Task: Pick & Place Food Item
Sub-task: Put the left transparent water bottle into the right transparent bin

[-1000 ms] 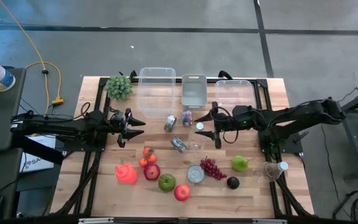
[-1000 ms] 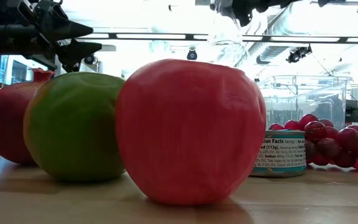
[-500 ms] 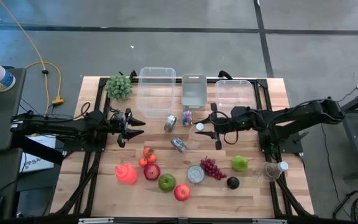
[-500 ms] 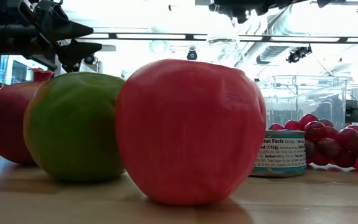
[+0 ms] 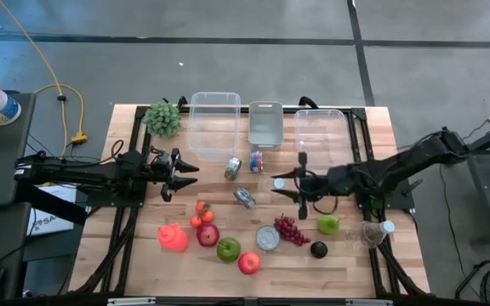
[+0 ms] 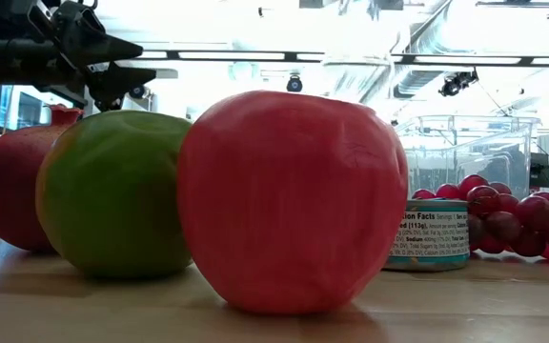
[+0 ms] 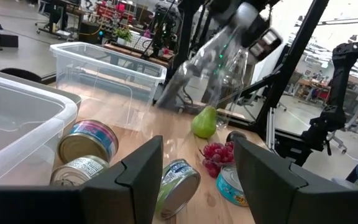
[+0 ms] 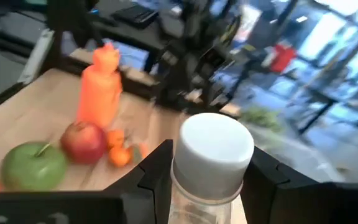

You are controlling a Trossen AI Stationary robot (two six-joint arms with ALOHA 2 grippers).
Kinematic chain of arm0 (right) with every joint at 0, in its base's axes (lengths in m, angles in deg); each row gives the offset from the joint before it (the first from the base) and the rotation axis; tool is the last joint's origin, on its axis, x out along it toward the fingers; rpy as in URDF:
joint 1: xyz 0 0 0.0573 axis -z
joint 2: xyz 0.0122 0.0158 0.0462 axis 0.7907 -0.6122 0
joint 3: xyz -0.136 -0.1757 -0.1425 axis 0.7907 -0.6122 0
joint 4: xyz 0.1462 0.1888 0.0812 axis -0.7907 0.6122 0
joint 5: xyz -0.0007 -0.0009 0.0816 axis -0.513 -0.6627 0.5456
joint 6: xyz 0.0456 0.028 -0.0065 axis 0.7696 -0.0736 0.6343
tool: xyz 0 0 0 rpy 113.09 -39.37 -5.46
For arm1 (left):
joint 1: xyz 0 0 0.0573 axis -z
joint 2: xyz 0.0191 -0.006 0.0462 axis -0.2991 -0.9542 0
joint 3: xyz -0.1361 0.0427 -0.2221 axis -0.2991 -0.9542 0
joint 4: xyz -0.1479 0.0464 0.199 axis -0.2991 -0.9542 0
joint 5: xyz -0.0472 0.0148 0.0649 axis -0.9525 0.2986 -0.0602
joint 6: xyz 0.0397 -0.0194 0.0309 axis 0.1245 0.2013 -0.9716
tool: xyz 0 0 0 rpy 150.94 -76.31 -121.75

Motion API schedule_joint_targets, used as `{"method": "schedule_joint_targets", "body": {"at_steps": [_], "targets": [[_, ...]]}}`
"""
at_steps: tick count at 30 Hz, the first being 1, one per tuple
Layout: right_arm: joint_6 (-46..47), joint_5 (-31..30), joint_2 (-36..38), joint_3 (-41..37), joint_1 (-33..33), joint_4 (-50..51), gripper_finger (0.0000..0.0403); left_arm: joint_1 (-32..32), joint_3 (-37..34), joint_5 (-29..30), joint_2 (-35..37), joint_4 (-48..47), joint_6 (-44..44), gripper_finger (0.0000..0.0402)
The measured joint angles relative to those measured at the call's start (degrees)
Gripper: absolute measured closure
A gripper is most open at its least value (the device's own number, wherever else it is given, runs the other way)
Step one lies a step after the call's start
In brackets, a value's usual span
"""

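High view, looking straight down on a wooden table (image 5: 134,255) crowded with groceries. Waiting at the left side, left gripper (image 5: 192,175) hovering with fingers half open and holding nothing, pointing toward the middle. Lying below it near the front edge, a small cluster of mandarin oranges, a pomegranate (image 5: 207,235), a green apple (image 5: 228,249) and a red apple (image 5: 249,263). Standing along the far edge, a clear bin (image 5: 213,115), a grey bin (image 5: 264,123) and a second clear bin (image 5: 320,127). Lying scattered in the centre, several cans (image 5: 245,197), with red grapes (image 5: 289,229) nearer the front.

Working just right of centre, right gripper (image 5: 286,184) clamping a clear bottle (image 8: 213,149) with a white cap, fingers closing on either side just below the cap. Hanging raised above the table between the cans and the grapes, touching neither. Resting near the arm, toward the front, a green pear (image 5: 328,223).

Judging the step as carrying the bottle to a drop spot, not yet identifiable. Calling for a firm hold under the cap, slow travel to limit swinging, enough height to clear the cans and bin walls, and opening only once the base is supported.
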Motion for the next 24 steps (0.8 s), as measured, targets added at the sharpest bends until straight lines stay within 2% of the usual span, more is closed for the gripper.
{"method": "schedule_joint_targets", "body": {"at_steps": [4, 11, 16, 20, 24], "targets": [[-1.6, -10.97, -0.02, 4.9, -5.91, 3.91, 0.0281, 0.0, 0.0, -0.04, 0.02, -0.74, 0.0, 0.0211], [-2.56, -33.65, 0.02, 13.82, -14.0, 10.07, 0.0283, 0.0, 0.0, -0.04, 0.0, -1.41, -0.14, 0.0211], [-5.05, -42.89, 0.02, 20.17, -19.15, 13.64, 0.0282, 0.0, 0.0, 0.03, 0.0, -1.41, -0.13, 0.0211], [-9.14, -49.85, 0.02, 24.12, -20.61, 13.49, 0.0283, 0.0, 0.0, 0.07, 0.0, -1.41, -0.8, 0.0211], [-11.12, -53.22, 0.04, 27.16, -20.59, 13.21, 0.0281, 0.0, 0.0, 0.07, 0.0, -1.39, -1.25, 0.0211]]}}
